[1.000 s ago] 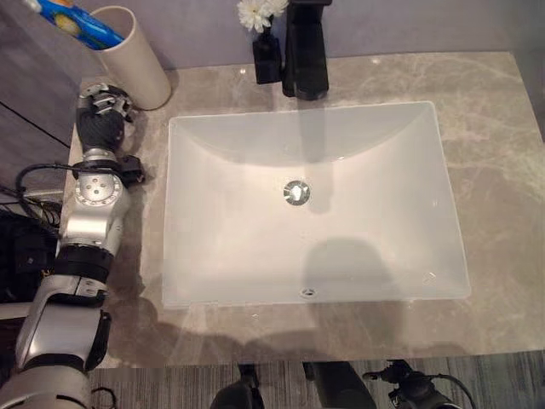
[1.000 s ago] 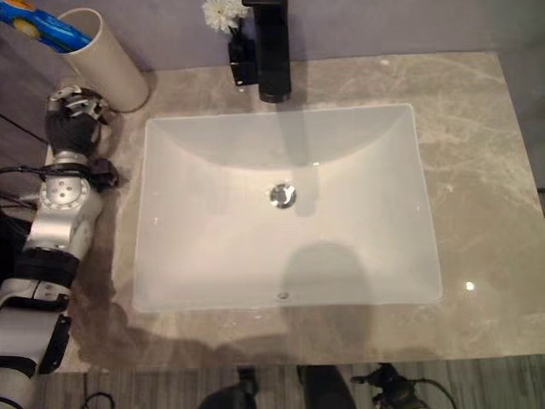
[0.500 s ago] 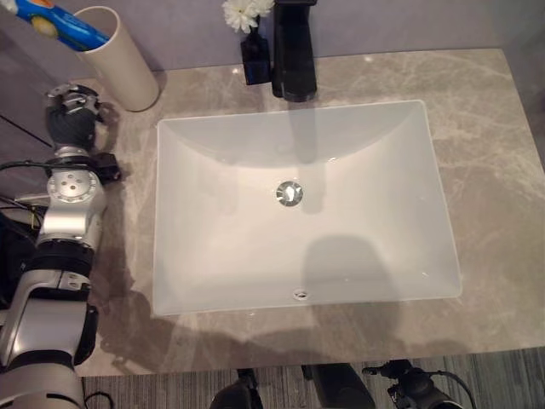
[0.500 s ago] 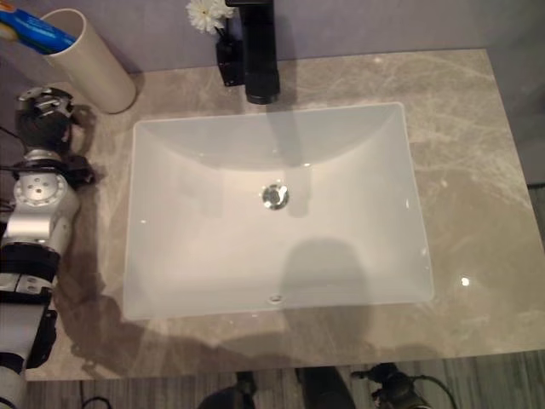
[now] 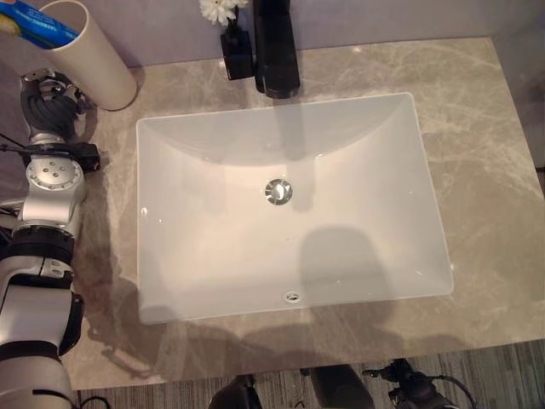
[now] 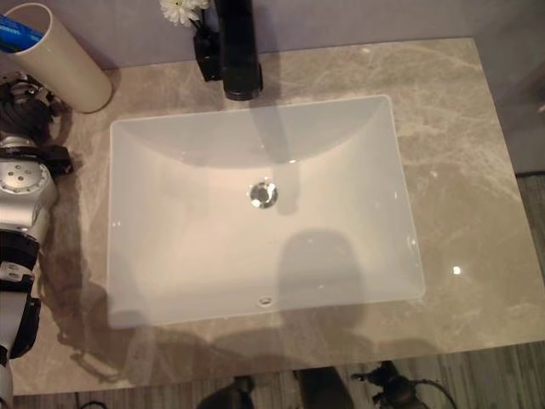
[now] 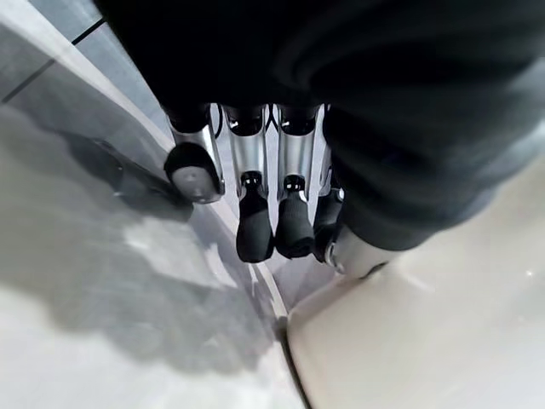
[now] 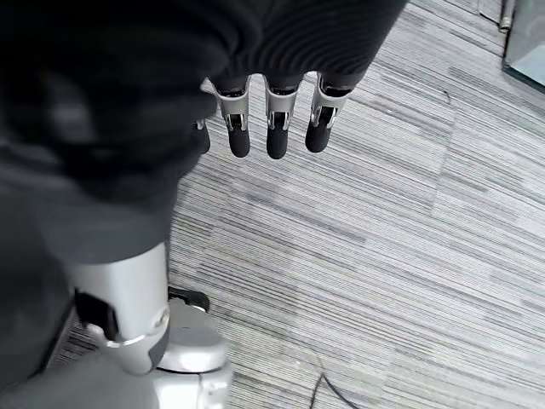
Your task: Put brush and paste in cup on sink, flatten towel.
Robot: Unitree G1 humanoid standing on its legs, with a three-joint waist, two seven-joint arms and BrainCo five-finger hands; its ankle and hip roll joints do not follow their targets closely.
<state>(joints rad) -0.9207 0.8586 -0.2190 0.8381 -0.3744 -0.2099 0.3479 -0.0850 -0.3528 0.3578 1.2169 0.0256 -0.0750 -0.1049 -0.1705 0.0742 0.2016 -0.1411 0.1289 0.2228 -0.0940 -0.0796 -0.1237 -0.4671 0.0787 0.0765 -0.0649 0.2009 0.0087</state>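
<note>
A white rectangular sink (image 5: 289,204) sits sunk into a grey marble bench (image 5: 485,119), its drain (image 5: 278,191) near the centre and a black tap (image 5: 276,47) standing at twelve o'clock on the rim. Just beside the tap, toward eleven o'clock, a small black vase holds a white flower (image 5: 218,8). At ten o'clock from the sink a cream cup (image 5: 89,51) stands on the bench, a blue tube of paste (image 5: 38,21) leaning out of its mouth. The left robot hand (image 5: 47,100) rests just beside the cup, at its seven o'clock, fingers loosely bent and holding nothing; its wrist view shows the dark fingertips (image 7: 255,234) hanging above the marble. The right robot hand (image 8: 268,115) hangs over striped grey carpet (image 8: 409,256), fingers relaxed and empty.
</note>
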